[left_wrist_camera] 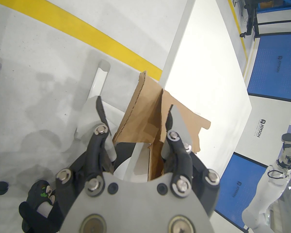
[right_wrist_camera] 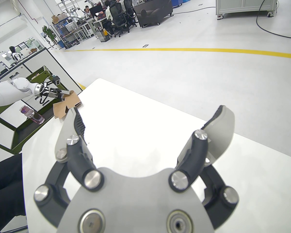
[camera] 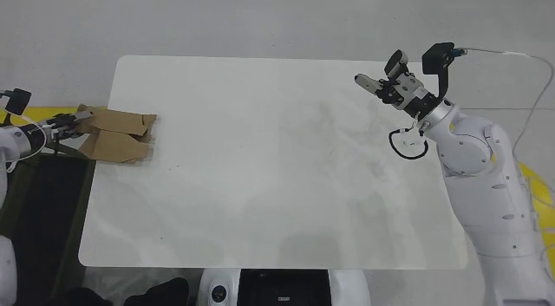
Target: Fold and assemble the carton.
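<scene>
Carton lengthwise across table edge

Left tool closing, right tool spread wide

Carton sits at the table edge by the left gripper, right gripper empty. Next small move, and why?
Probably slide the carton further onto the table with the left gripper. It looks partly opened up and partly overhangs the edge, and the open, empty right gripper hovers over the opposite side, too far off to help fold.
</scene>
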Controlling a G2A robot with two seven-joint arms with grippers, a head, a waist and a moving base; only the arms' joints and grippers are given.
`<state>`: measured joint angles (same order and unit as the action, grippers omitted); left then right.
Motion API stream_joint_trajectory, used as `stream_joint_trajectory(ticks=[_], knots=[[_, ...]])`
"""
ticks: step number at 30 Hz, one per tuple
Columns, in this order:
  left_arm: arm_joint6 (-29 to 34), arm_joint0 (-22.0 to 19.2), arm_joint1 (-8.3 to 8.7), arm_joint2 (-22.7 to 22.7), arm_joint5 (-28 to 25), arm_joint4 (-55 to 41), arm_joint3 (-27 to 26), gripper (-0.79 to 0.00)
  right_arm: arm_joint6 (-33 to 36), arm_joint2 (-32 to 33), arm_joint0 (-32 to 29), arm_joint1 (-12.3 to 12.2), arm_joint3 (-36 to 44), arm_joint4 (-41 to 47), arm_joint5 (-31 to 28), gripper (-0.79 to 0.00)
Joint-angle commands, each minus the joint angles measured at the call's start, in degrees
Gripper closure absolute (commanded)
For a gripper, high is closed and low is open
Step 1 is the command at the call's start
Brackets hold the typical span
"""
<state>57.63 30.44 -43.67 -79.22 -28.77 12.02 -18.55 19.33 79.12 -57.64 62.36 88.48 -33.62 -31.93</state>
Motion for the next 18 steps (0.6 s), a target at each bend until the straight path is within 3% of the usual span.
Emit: stream_joint_trajectory(ticks=[1, 9, 18], knots=[[-0.56, -0.27, -0.01, -0.25, -0.61, -0.88, 0.15, 0.000, 0.00, 0.00, -0.01, 0.00, 0.00, 0.00, 0.00, -0.785], [-0.41, -1.31, 0.39, -2.03, -4.69, -5.70, -0.69, 0.000, 0.00, 0.00, -0.01, 0.00, 0.00, 0.00, 0.00, -0.785], [0.40, -1.68, 0.22, -4.02, -9.03, -14.16, -6.74, 0.000, 0.00, 0.00, -0.01, 0.00, 0.00, 0.00, 0.00, -0.785]])
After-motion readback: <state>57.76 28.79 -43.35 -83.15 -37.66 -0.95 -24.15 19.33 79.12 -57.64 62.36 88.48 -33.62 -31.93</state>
